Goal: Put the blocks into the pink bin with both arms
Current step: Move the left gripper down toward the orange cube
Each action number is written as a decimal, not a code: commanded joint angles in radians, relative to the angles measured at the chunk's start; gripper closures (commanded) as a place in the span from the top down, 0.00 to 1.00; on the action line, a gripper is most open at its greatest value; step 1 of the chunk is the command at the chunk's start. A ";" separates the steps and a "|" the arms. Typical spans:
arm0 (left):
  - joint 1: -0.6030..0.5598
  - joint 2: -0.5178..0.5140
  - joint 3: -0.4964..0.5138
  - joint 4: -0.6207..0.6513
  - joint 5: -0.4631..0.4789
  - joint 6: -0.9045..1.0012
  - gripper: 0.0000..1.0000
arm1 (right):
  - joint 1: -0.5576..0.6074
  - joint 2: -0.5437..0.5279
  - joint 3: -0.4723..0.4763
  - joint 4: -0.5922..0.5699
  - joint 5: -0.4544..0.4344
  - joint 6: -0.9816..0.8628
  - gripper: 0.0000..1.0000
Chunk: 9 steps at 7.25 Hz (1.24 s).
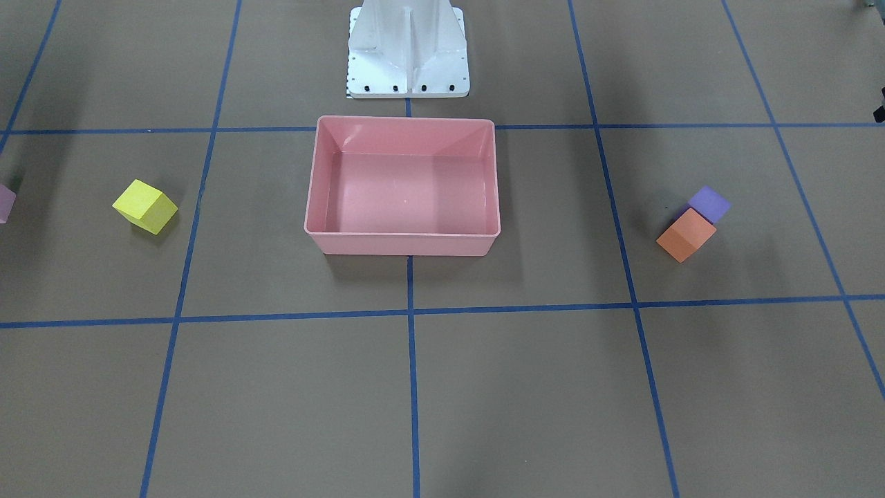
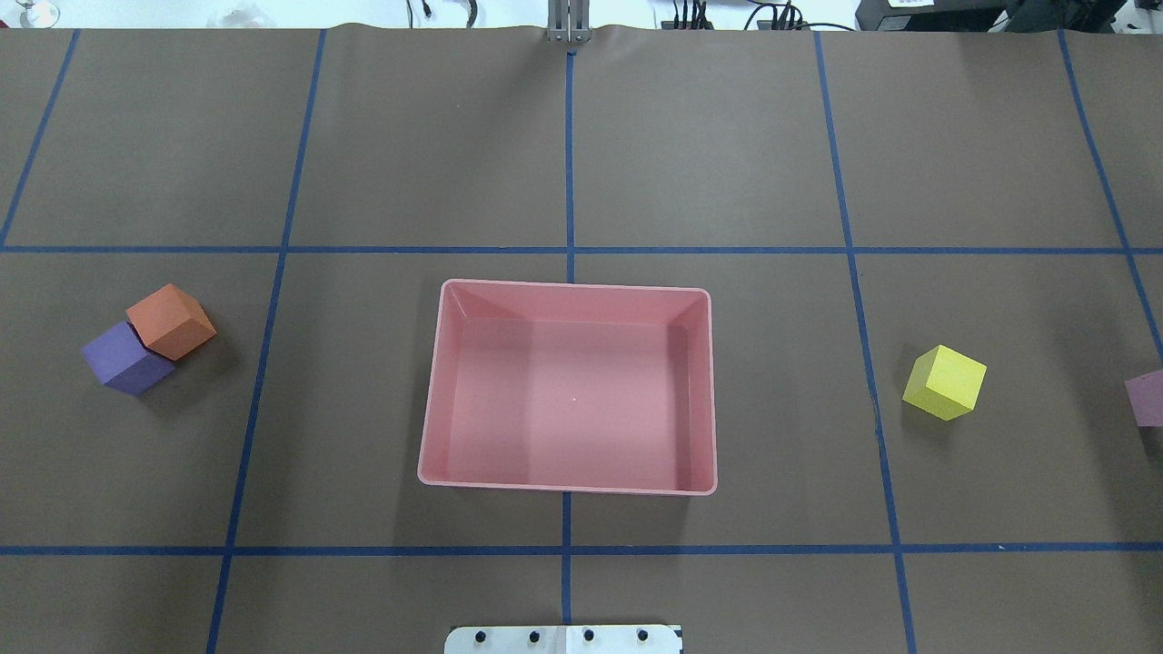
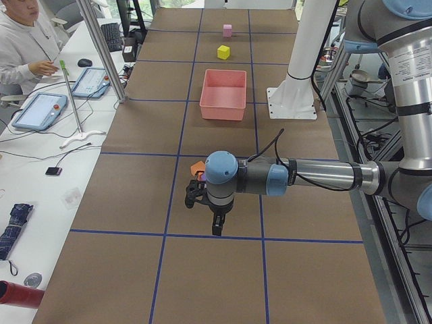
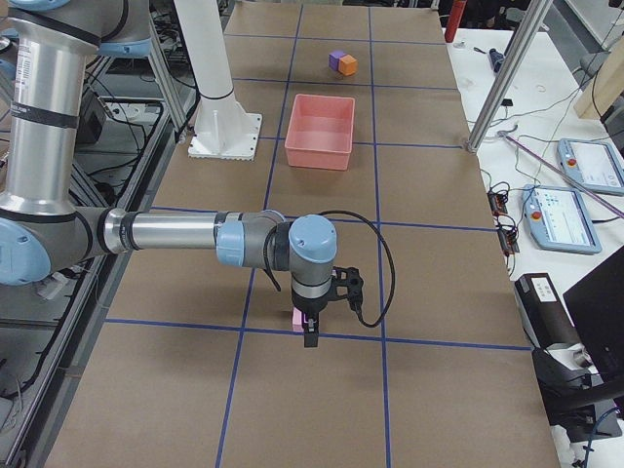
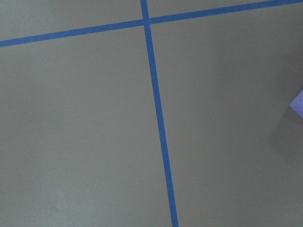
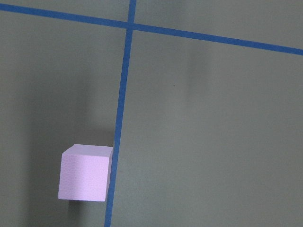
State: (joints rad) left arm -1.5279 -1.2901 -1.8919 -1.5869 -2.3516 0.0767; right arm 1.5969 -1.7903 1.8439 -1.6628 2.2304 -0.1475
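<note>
We logged the pink bin [image 2: 434, 400] empty, centered on the bench [image 2: 727, 136], orange block [image 2: 171, 321] touching purple block [image 2: 125, 357] left, yellow block [image 2: 945, 382] and light-pink block [image 6: 84, 173] right, likely one pair per arm. Left end effector [image 3: 216, 228] and right end effector [image 4: 310, 336] hovered near them; both holding nothing, opening: couldn't tell.

No text, label, brand or number can be read in any view. In the left-side view two tablet screens [image 3: 40, 111] lie on the side desk at about ten o'clock from the worktop [image 3: 216, 283], and in the right-side view two more [image 4: 590, 166] lie at about three o'clock. All show coloured panels whose writing is too small to make out.
</note>
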 commanded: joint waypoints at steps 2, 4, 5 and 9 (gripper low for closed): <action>0.002 -0.002 -0.004 -0.002 -0.002 -0.002 1.00 | 0.000 0.000 0.000 0.000 0.000 0.000 0.99; 0.002 -0.009 -0.009 -0.004 0.000 -0.005 1.00 | 0.000 0.000 0.003 0.002 0.005 0.002 0.99; 0.003 -0.021 -0.009 -0.004 0.002 -0.008 1.00 | 0.000 0.000 0.006 0.023 0.008 -0.006 0.99; 0.006 -0.174 -0.001 -0.045 0.002 -0.009 1.00 | 0.000 -0.001 0.000 0.232 -0.001 0.003 0.99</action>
State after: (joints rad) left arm -1.5233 -1.4070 -1.9002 -1.6035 -2.3507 0.0674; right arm 1.5969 -1.7912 1.8469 -1.5263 2.2350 -0.1478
